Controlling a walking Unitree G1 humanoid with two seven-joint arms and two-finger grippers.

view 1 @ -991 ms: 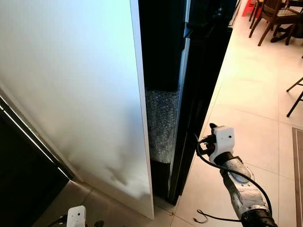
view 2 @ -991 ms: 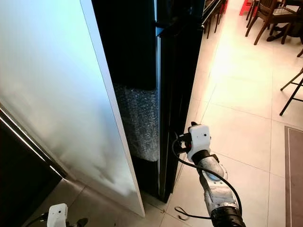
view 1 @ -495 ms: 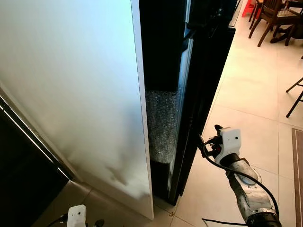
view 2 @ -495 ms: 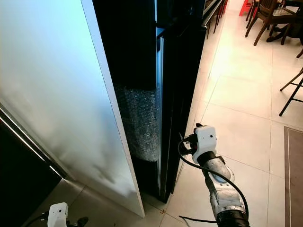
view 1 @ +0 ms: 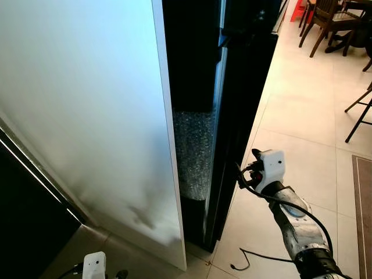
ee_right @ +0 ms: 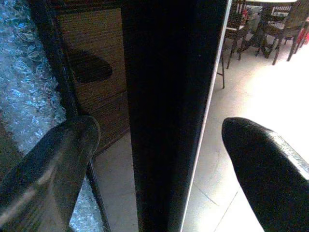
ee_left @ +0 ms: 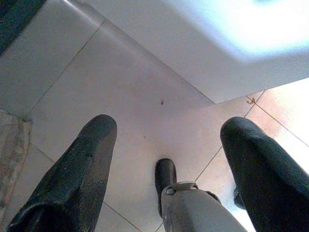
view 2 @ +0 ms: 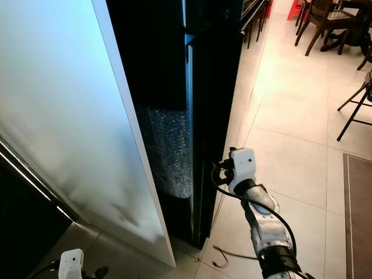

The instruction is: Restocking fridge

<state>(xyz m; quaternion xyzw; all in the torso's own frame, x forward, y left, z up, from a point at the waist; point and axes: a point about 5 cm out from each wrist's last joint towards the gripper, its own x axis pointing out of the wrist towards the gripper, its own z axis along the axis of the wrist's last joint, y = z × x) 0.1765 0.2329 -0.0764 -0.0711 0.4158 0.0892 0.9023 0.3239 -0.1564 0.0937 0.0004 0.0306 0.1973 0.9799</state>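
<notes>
The fridge's tall black door (view 1: 247, 87) stands slightly ajar beside a white side panel (view 1: 87, 116). In the gap a sheet of bubble wrap (view 1: 195, 151) shows inside. My right gripper (view 1: 240, 173) is low at the door's free edge. In the right wrist view it is open (ee_right: 159, 140), with the black door edge (ee_right: 169, 96) standing between its fingers (ee_right: 58, 154). My left gripper (ee_left: 169, 130) hangs open over the floor tiles near the panel's bottom corner, with its white wrist (view 1: 93, 265) at the frame's lower edge.
Pale floor tiles (view 1: 302, 110) stretch away on the right. Wooden chairs and a table (view 1: 331, 23) stand at the far right, and a dark folding stand (view 1: 360, 113) is nearer. A loose black cable (view 1: 256, 258) lies on the floor by my right arm. A dark cabinet (view 1: 29, 221) is at lower left.
The whole view has shifted slightly left. My right gripper stays at the door's edge, a little closer in than half a second ago. The left arm has not moved.
</notes>
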